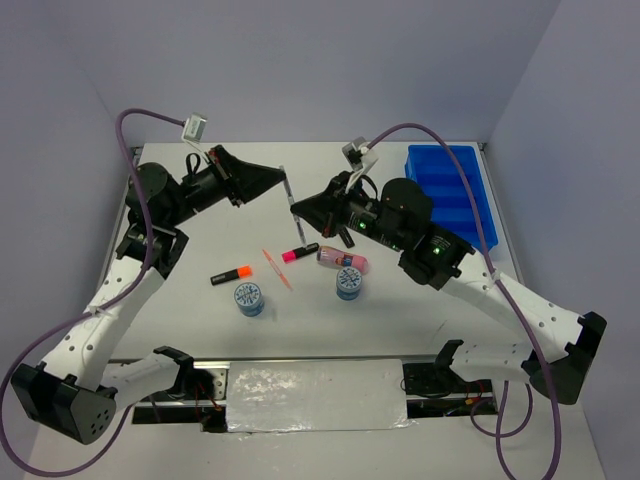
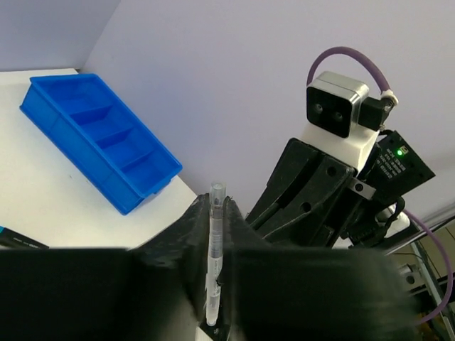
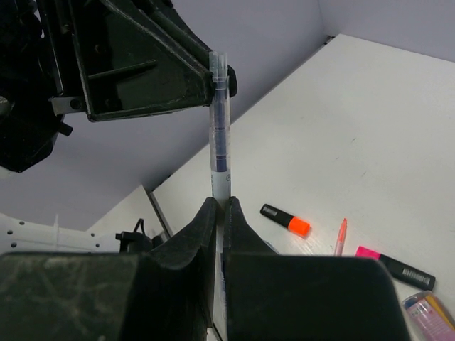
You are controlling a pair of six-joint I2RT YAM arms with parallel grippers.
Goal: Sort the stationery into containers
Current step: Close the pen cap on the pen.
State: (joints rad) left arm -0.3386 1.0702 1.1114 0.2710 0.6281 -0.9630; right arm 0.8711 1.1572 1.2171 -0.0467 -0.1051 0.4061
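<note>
Top external view: both arms share one thin clear pen (image 1: 288,192) in mid-air above the table (image 1: 400,310), the left gripper (image 1: 281,180) opening around one end, the right gripper (image 1: 298,208) pinching it near the middle. Light, stiff and likely slick, it seems best gripped mid-barrel. The blue tray (image 1: 440,165) sits well apart.

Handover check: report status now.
Left end effector opening around pen. Right end effector shut on same pen, aloft. Tray back right, nothing seen blocking.
</note>
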